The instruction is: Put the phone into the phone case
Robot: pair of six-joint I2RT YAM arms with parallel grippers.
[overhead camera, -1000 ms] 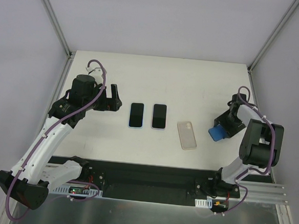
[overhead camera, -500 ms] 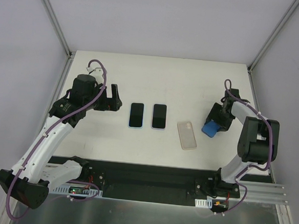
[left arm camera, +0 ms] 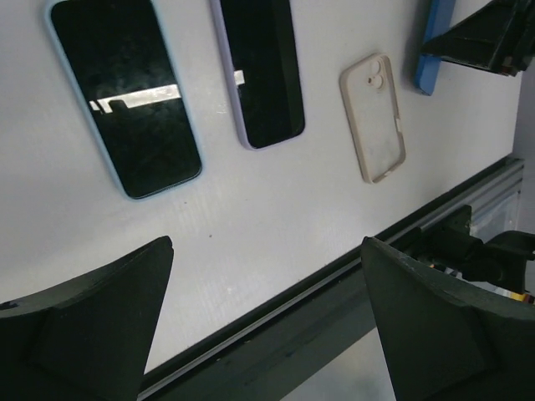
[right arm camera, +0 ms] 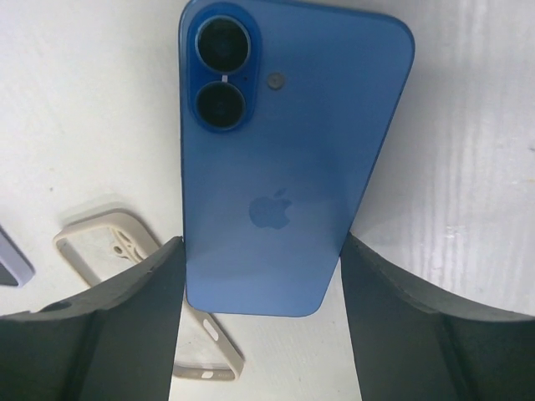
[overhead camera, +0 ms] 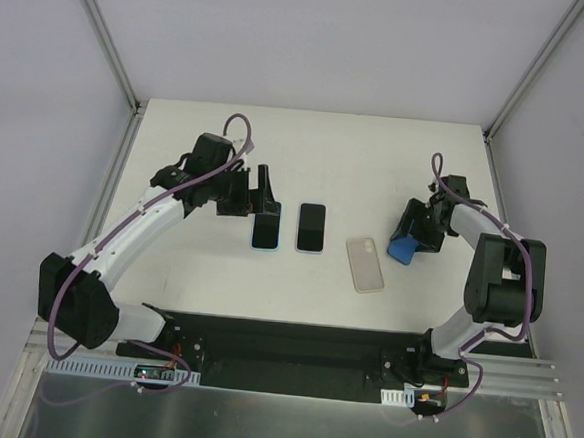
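Right pincer (right arm camera: 263, 288) is clamped on the blue phone (right arm camera: 276, 150) (camera side facing the wrist lens); the beige case (overhead camera: 365, 263) lies on the desk (overhead camera: 376, 165) just beside it. Left pincer (left arm camera: 259, 309) hangs spread apart near the pale-blue-rimmed phone (left arm camera: 125, 92) and the lilac-rimmed phone (left arm camera: 259, 71).

Right wrist view: case (right arm camera: 109, 242) mostly hidden behind blue phone (right arm camera: 284, 159) and right gripper (right arm camera: 261, 267). Lilac phone (right arm camera: 10, 259) cut by left edge, only a corner shows. Left wrist view: teal phone (left arm camera: 125, 92) and lilac phone cut by top edge. Top view: right gripper covers most of blue phone.
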